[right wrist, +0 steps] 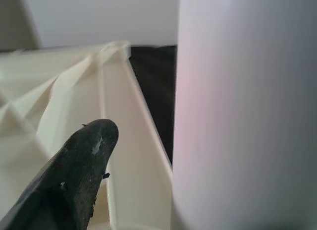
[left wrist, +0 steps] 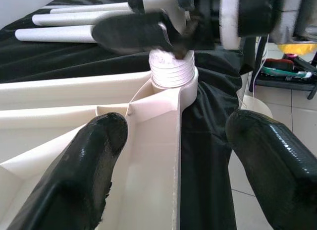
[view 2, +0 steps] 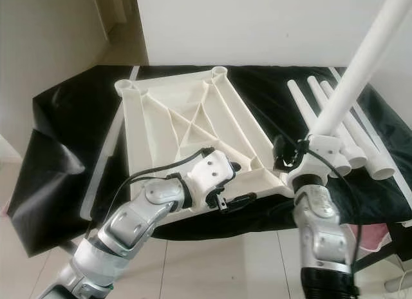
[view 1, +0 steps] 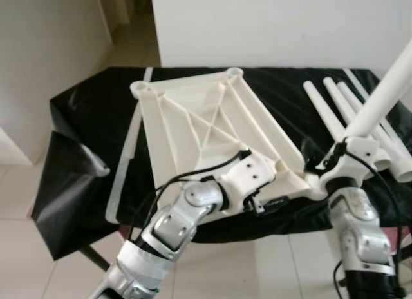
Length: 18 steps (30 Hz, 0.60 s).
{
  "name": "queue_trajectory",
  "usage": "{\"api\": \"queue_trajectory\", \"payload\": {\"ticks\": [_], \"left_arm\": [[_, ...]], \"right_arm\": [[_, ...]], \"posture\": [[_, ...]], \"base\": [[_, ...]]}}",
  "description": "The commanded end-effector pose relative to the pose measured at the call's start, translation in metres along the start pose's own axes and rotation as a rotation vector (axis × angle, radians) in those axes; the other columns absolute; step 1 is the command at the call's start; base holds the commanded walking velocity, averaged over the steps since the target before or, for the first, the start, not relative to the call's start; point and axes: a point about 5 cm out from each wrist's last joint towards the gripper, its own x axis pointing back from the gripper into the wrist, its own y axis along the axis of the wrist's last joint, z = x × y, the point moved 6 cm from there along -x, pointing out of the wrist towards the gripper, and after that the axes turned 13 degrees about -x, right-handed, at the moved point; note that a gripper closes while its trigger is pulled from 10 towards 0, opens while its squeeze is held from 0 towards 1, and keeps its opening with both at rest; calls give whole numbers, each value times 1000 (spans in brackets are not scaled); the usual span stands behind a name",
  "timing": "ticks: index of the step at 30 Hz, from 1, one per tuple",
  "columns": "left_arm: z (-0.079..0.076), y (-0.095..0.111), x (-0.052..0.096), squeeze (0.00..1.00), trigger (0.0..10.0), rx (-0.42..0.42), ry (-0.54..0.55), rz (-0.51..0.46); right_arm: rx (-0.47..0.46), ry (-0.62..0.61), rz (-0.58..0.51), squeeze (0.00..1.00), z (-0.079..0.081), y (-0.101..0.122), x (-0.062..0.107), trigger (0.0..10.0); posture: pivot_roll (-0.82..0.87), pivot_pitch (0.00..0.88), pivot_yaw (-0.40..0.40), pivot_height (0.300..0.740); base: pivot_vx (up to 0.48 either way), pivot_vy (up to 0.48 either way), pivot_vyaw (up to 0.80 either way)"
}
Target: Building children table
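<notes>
Open beside a white leg at the tabletop corner, the right end effector isn't clamping it; left end effector gapes wide.

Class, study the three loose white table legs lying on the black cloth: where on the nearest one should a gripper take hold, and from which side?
Probably mid-shaft on the nearest leg, coming from above. The legs lie flat side by side, so the fingers should straddle the round tube across its width; the gaps between them look narrow. The right gripper is open beside another leg at the tabletop corner.
</notes>
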Motion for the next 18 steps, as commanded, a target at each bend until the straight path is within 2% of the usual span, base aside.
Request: {"api": "queue_trajectory", "payload": {"ticks": [1,5,11,18], "left_arm": [[3,4,0,0,10000,-30,20,-7],[2,5,-1,0,10000,-39,12,-11],[2,6,-1,0,10000,-40,13,-11],[3,7,-2,0,10000,-40,8,-15]], "right_arm": [[-5,66,36,0,7,-10,1,10000],[41,152,79,0,-1,-13,-1,10000],[82,217,97,0,-8,-10,-3,10000],[139,338,149,0,-9,-10,-11,10000]], "posture": [[-95,16,4,740],[-97,19,10,740],[-101,22,16,740],[-106,21,23,740]], "base": [[0,0,0],[0,0,0],[0,0,0],[0,0,0]]}}
